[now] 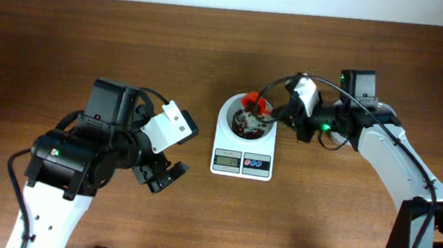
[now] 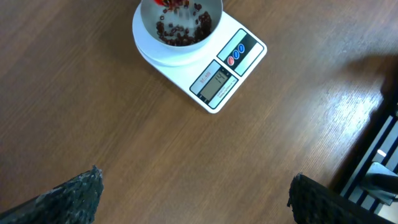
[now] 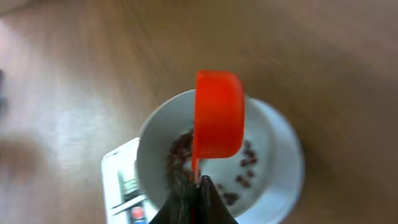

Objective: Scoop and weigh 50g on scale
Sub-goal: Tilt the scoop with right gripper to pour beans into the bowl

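The white scale point(image 1: 241, 163) stands mid-table with its round white bowl point(image 1: 231, 114) on top. Dark red-brown beans point(image 1: 247, 125) lie in the bowl. My right gripper point(image 1: 281, 116) is shut on the handle of an orange-red scoop point(image 1: 254, 103), held tipped over the bowl's far rim. In the right wrist view the scoop point(image 3: 217, 115) shows its outer side above the beans point(image 3: 245, 165), with the gripper point(image 3: 198, 186) pinching the thin handle. My left gripper point(image 1: 163, 177) hangs open left of the scale, nothing between its fingers point(image 2: 81, 193). The scale point(image 2: 221, 71) lies ahead of it.
Bare brown wooden table point(image 1: 91, 38) lies all round the scale. The table's far edge point(image 1: 232, 10) meets a pale wall. A black cable point(image 1: 323, 83) arcs over my right wrist. A dark slatted structure point(image 2: 373, 155) sits at the right of the left wrist view.
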